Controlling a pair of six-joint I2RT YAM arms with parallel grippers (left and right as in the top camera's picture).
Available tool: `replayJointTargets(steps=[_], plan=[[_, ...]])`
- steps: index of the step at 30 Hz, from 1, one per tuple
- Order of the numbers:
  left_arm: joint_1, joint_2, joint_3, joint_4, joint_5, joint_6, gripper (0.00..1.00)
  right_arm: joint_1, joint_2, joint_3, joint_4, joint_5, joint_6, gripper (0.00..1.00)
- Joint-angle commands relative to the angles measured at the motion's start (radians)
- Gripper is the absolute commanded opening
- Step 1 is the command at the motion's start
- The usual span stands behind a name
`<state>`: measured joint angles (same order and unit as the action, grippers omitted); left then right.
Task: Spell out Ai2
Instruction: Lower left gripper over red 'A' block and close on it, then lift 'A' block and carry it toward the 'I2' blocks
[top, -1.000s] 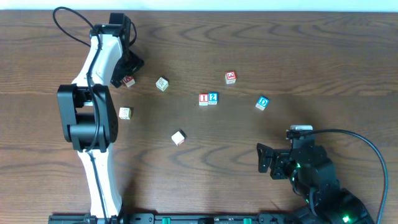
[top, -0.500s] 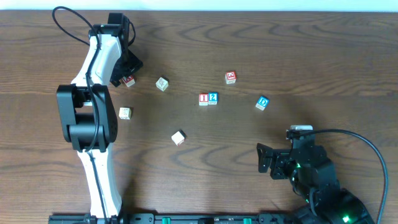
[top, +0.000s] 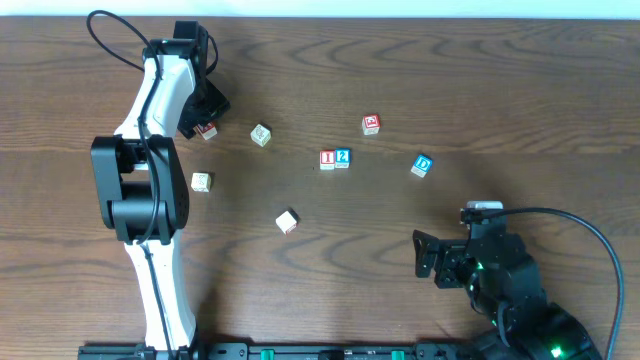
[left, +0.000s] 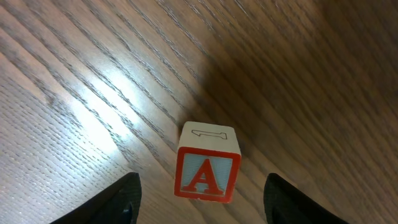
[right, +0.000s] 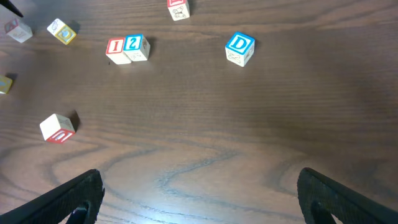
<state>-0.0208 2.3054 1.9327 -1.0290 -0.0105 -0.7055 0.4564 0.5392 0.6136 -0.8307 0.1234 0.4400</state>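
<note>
Left end effector (left: 202, 190) — both fingers (left: 124, 202) cut off by the bottom edge

Four cubes bore readable characters.
Red "A" stood on the A cube (left: 207, 176), red "I" on the I cube (right: 115, 47), blue "2" on the 2 cube (right: 134, 45), blue "D" on the D cube (right: 239, 45).

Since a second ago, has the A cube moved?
No. The A cube sits just as far left of the yellowish cube as before.

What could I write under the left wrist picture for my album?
Open left gripper straddling the red A cube on the wooden table, gaps on both sides.
</note>
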Motion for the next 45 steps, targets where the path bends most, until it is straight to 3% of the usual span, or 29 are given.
replayJointTargets(steps=[1,17,45], plan=[[0.001,0.031,0.026,-0.007,0.004,0.007,0.64,-0.005,-0.002,0.0,-0.001,0.0,0.008,0.99],[0.001,0.057,0.024,-0.007,0.008,-0.005,0.6,-0.005,-0.002,0.0,-0.001,0.0,0.008,0.99],[0.001,0.057,0.024,-0.007,0.008,-0.004,0.38,-0.005,-0.002,0.0,0.0,0.0,0.008,0.99]])
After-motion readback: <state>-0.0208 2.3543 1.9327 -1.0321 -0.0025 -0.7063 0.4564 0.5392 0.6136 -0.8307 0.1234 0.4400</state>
